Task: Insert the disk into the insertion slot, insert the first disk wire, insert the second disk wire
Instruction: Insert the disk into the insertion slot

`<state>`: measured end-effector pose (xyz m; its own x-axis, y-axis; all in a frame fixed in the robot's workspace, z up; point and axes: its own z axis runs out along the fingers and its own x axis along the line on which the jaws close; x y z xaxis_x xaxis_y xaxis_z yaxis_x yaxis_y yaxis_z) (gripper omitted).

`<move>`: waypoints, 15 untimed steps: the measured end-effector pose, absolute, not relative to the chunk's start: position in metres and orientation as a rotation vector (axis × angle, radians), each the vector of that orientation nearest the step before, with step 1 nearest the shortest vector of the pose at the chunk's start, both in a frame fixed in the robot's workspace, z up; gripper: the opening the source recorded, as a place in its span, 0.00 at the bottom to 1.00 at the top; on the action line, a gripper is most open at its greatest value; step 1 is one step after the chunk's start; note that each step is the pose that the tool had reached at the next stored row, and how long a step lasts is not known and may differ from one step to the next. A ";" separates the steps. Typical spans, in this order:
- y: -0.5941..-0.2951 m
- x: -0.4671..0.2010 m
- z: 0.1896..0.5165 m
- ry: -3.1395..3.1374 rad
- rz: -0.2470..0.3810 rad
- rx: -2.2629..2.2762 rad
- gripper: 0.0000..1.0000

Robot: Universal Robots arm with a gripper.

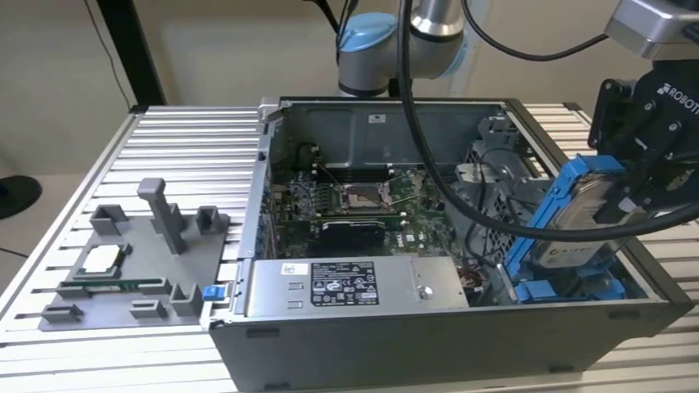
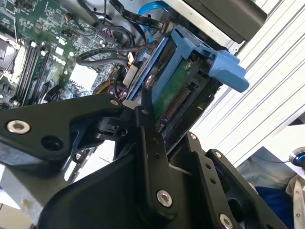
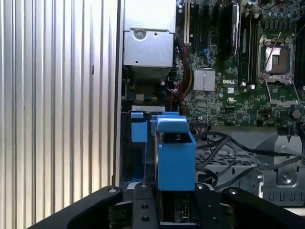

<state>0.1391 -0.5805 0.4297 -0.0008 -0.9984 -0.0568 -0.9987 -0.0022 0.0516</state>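
Disk (image 1: 574, 217) in its blue carrier, tilted steeply, with its lower end close over the blue-railed slot (image 1: 568, 288) at the exterior view's right of the open computer case (image 1: 437, 344). The 2 fingers (image 3: 143, 205) clamp the disk's upper end. A power supply (image 1: 349, 286) lies beside the slot. The case stands on the table (image 1: 164, 139).

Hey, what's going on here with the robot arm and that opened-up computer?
The arm's gripper is shut on the disk, a silver drive in a blue carrier, and holds it tilted over the open computer case. The disk's lower end is down by the blue-railed insertion slot, at the exterior view's right of the case. The disk stands at a slant and is not yet seated flat in the slot.
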 end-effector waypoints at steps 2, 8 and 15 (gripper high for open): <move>-0.581 0.139 0.437 2.218 0.125 -2.219 0.00; -0.587 0.139 0.444 2.221 0.134 -2.221 0.00; -0.588 0.139 0.434 2.222 0.131 -2.223 0.00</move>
<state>0.1390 -0.5884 0.4345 -0.0016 -0.9984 -0.0559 -0.9981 -0.0018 0.0617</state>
